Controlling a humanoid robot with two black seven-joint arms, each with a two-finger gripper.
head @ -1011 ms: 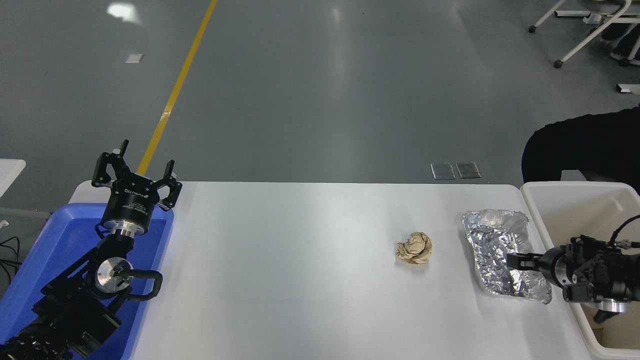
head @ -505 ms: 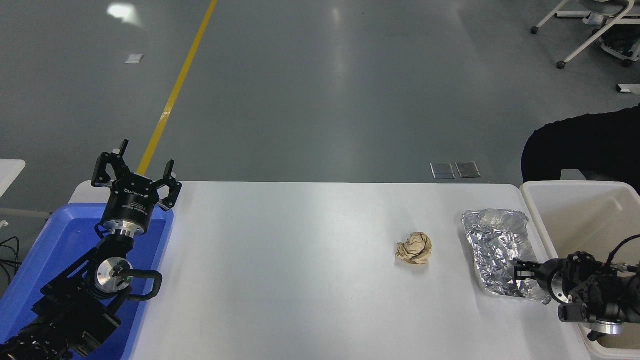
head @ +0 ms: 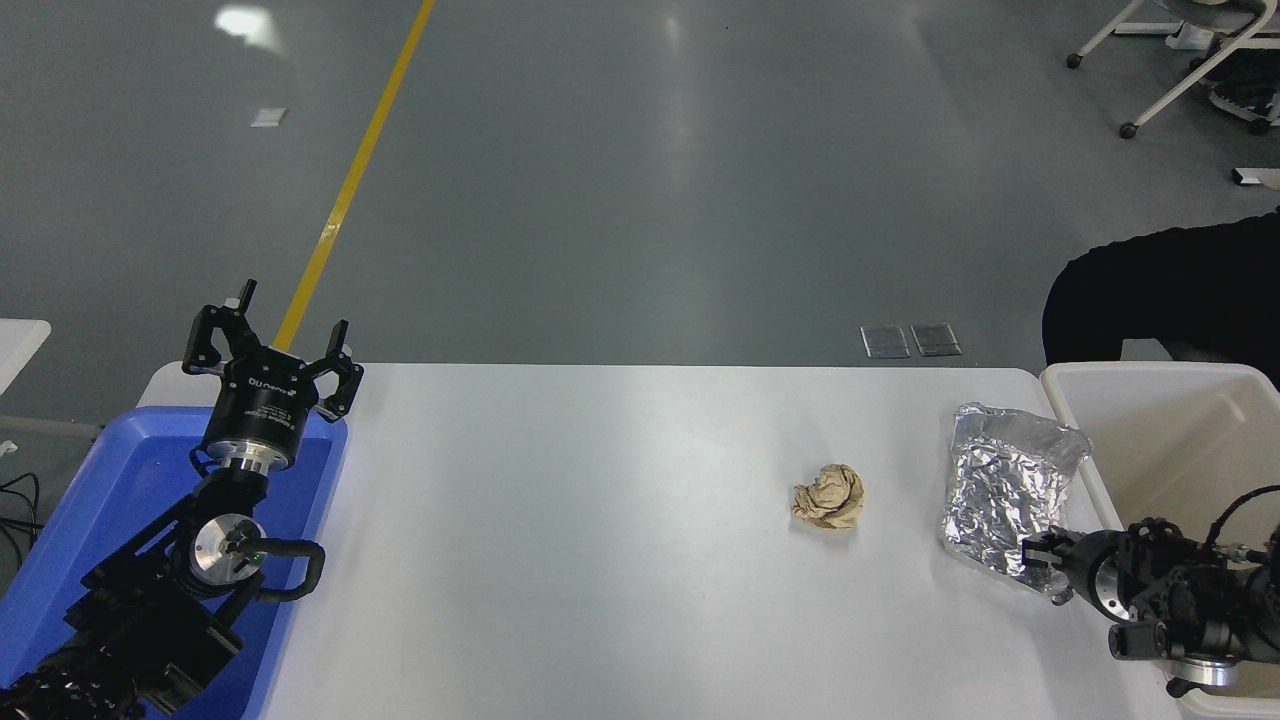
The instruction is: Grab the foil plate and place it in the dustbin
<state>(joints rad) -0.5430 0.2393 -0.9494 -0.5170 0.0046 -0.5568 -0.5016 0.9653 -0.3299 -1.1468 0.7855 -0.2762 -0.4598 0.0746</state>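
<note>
The foil plate (head: 1008, 485), shiny and crinkled, is tilted up off the table at the right, its far end raised toward the dustbin. My right gripper (head: 1040, 556) is shut on the plate's near right corner. The dustbin (head: 1150, 375), a cream plastic bin, stands just right of the plate at the table's right edge; my right arm lies over its near part. My left gripper (head: 270, 345) stands open and parked at the lower left above the blue tray.
A crumpled brown paper ball (head: 829, 496) lies left of the foil plate. The blue tray (head: 120, 470) sits at the table's left edge under the left arm. A dark-clothed person (head: 1170, 300) is behind the dustbin.
The right gripper slid toward the plate's near corner, closed on it and lifted. The plate went from lying flat to tilted up, with its far end shifted right toward the dustbin.
</note>
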